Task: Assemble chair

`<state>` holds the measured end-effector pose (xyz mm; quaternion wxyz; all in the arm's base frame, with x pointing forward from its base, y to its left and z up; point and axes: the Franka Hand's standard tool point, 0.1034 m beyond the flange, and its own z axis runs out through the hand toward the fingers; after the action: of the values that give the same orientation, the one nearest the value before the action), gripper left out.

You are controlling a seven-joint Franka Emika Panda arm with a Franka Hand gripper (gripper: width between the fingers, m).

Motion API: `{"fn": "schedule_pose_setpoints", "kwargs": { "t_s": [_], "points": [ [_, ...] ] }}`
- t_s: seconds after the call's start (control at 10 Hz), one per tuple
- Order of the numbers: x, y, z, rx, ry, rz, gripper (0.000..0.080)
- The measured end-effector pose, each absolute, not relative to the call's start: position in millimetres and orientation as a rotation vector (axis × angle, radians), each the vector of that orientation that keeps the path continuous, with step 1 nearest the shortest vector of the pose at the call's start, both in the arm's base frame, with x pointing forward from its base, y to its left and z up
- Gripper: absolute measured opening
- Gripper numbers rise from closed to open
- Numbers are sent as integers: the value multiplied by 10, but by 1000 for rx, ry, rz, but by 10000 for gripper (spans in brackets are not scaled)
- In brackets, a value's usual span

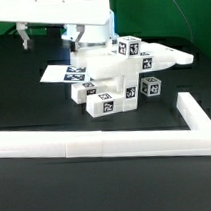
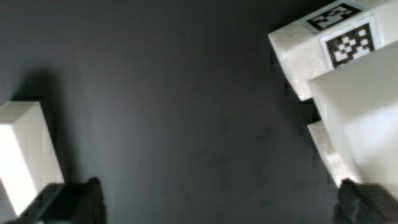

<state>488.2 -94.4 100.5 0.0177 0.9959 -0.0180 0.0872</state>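
The white chair parts lie in a tight cluster at the table's middle, slabs, bars and small cubes with black-and-white tags. One tagged cube sits on the exterior view's right of the cluster. A flat slab points right behind it. My gripper hangs just above the back left of the cluster. In the wrist view my gripper is open, with dark fingertips far apart and only bare dark table between them. A tagged white part lies to one side and another white part to the other.
The marker board lies flat under the left rear of the cluster. The long white L-shaped border rail runs along the front and turns back on the exterior view's right. My white gripper hangs at the back left.
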Motion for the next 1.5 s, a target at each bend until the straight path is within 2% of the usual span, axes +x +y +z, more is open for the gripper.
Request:
{"fn": "schedule_pose_setpoints", "kwargs": {
  "t_s": [0.2,0.4,0.5,0.7,0.8,1.1,1.5],
  "points": [
    [4855,-976,1029,3103,-71,260,649],
    [4752,-964,1165,3153,-104,216,649],
    [4623,-921,1232,3234,-140,65,649],
    [4683,-900,1367,3344,-222,-205,649],
    [4808,-888,1365,3320,-223,-199,649],
    [4772,-878,1333,3317,-211,-186,649],
    [4276,-703,1101,3289,-256,-126,649]
  ]
}}
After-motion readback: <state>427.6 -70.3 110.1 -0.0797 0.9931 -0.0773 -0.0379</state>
